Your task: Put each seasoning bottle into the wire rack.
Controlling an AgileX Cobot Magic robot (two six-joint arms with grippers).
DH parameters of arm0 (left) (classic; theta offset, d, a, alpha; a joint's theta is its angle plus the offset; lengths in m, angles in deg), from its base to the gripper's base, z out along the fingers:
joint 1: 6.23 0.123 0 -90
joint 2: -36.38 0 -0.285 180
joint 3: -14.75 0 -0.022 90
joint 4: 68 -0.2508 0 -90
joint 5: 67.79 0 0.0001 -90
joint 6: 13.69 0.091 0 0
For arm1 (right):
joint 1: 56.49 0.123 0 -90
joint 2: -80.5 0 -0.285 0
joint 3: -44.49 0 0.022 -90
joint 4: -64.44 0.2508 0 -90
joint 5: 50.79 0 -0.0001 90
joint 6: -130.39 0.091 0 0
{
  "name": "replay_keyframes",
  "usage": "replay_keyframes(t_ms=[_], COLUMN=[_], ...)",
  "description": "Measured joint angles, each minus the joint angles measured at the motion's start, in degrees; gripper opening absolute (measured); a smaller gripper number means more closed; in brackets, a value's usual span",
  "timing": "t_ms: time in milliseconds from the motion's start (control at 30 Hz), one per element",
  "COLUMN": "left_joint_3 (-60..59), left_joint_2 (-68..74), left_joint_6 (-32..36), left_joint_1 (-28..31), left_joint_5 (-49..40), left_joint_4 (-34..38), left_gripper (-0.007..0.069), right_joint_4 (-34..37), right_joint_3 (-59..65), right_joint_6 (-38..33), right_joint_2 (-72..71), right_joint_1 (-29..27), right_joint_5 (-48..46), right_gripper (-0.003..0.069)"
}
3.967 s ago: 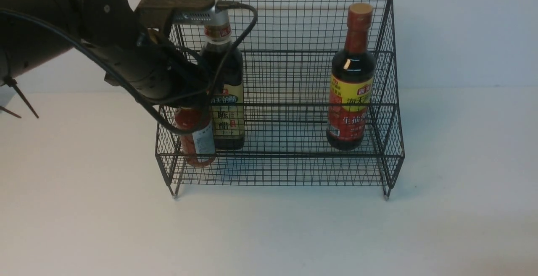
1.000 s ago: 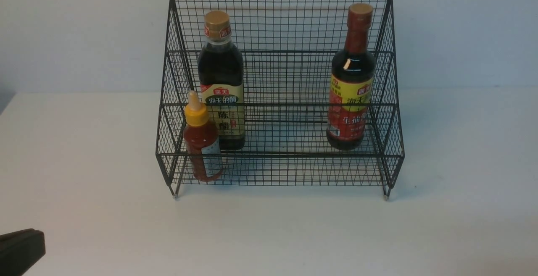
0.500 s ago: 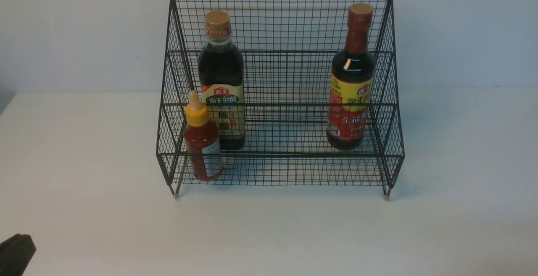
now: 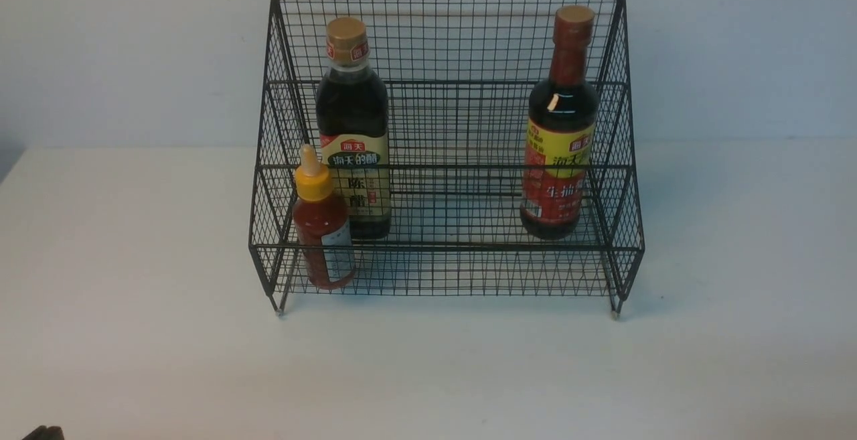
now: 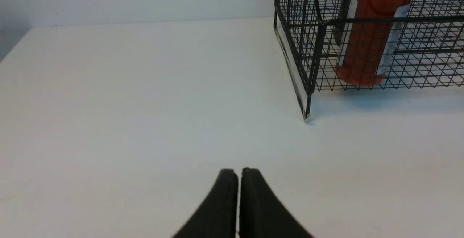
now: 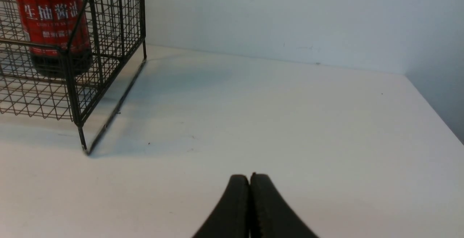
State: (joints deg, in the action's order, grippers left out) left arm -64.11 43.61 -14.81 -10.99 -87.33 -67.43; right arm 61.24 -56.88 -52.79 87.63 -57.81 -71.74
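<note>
The black wire rack (image 4: 442,38) stands at the back of the white table. Inside it stand three seasoning bottles, all upright: the gold-capped dark bottle (image 4: 353,125) on the upper step at left, the red-necked dark bottle (image 4: 561,122) on the upper step at right, and the small red sauce bottle (image 4: 321,222) with yellow nozzle on the lower step in front of the first. My left gripper (image 5: 238,171) is shut and empty, low over the table, well short of the rack's left foot (image 5: 306,117). My right gripper (image 6: 250,176) is shut and empty, off the rack's right side.
The white table (image 4: 134,292) spreads bare to both sides and in front of the rack. A pale wall (image 4: 736,45) runs right behind the rack. The table's right edge (image 6: 435,111) lies near the right gripper's side. A dark tip of the left arm (image 4: 41,433) shows at the bottom corner.
The left arm has let go of the small red sauce bottle on the lower step and drawn back. Over the last second it slid almost wholly out of the front view's lower left corner.
</note>
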Motion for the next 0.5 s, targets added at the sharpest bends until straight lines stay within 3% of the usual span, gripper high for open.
replay_keyframes(t_ms=[500], left_joint_3=[0.0], left_joint_2=[0.0], left_joint_6=[1.1], left_joint_1=[4.1], left_joint_5=[-1.6], left_joint_4=[-0.1], left_gripper=[-0.0005], right_joint_4=[0.0], right_joint_3=[0.0], right_joint_6=[0.0], right_joint_2=[0.0], right_joint_1=[0.0], right_joint_5=[0.0], right_gripper=[-0.0015])
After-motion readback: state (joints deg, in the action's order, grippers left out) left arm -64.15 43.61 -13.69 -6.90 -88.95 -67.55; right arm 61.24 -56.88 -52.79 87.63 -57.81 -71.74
